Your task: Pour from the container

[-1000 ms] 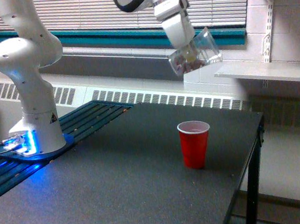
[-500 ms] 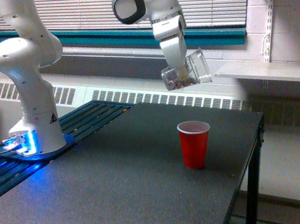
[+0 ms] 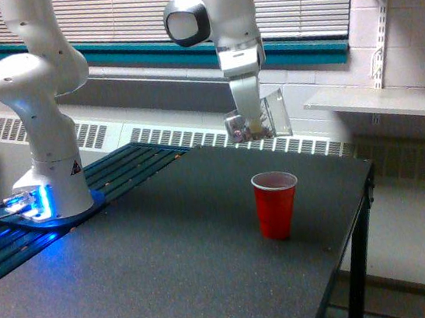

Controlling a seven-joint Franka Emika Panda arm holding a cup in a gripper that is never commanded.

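In the exterior view, the white arm (image 3: 213, 18) reaches down from its base (image 3: 48, 188) at the view's left, and its claw (image 3: 249, 119) is closed on the container (image 3: 262, 119), a small clear cup with brownish bits showing low inside it near the claw. The container hangs in the air above the dark desk (image 3: 166, 283), tipped on its side with its open mouth toward the view's right, and it sits up and slightly to the view's left of the red cup (image 3: 276, 204), well apart from it. The red cup stands upright on the desk near the right edge, its mouth open upward. Compared with a second ago, the claw has come lower and shifted toward the view's left, so the container now shows against the radiator grille (image 3: 194, 138) rather than up by the teal window ledge (image 3: 144, 54); the wrist has also turned to point more straight down. Half a second ago the container was a little higher. The red cup has not moved. A pale shelf (image 3: 393, 102) juts from the wall at the view's right.
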